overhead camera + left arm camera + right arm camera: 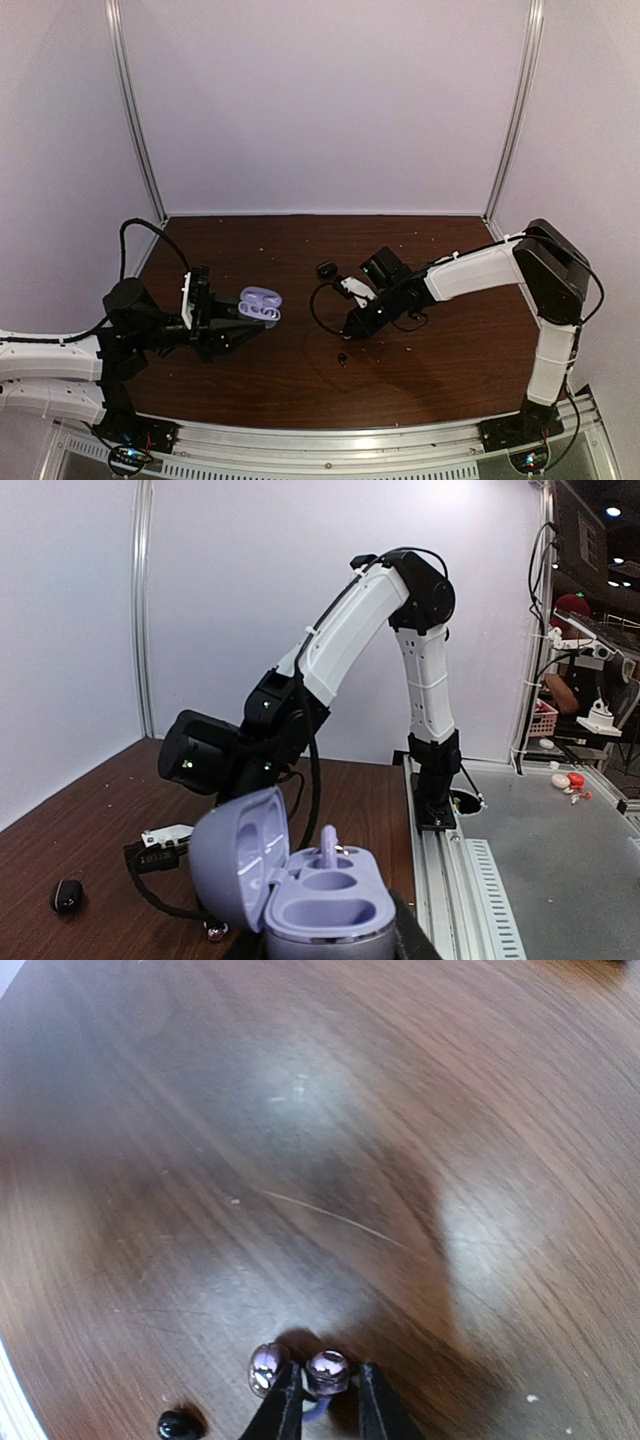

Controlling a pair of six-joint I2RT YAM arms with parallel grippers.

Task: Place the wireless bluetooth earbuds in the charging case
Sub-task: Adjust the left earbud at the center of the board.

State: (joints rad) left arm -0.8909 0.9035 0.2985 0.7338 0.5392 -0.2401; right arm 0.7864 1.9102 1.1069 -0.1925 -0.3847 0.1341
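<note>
Right gripper [328, 1388]: down at the table, well to the right of the case; fingers drawn close, pinching a lavender bud at their tips.
Pinched bud [327, 1367]: shiny, between the two fingertips, resting on or just above the wood; which one cannot be told.
Other end of the pinched bud [265, 1368]: shiny, just outside one finger, beside the pinched end, well right of the case.
Black bud [177, 1425]: on the table near the same finger, apart from the pinched bud, right of the case and nearer the arm bases.
Left gripper [243, 322]: raised above the table, clamped on the case from below; its fingers barely show in the wrist view.
Case [330, 920]: lavender, lid swung open and standing up on one side, sockets facing up.
Seated bud [328, 846]: lavender, standing in the case's farther socket, stem up; the nearer socket is a bare hollow.
Black case [325, 270]: small and rounded, on the table beyond the case and to its right.
Table [440, 370]: dark wood, under the case and all the loose pieces.
</note>
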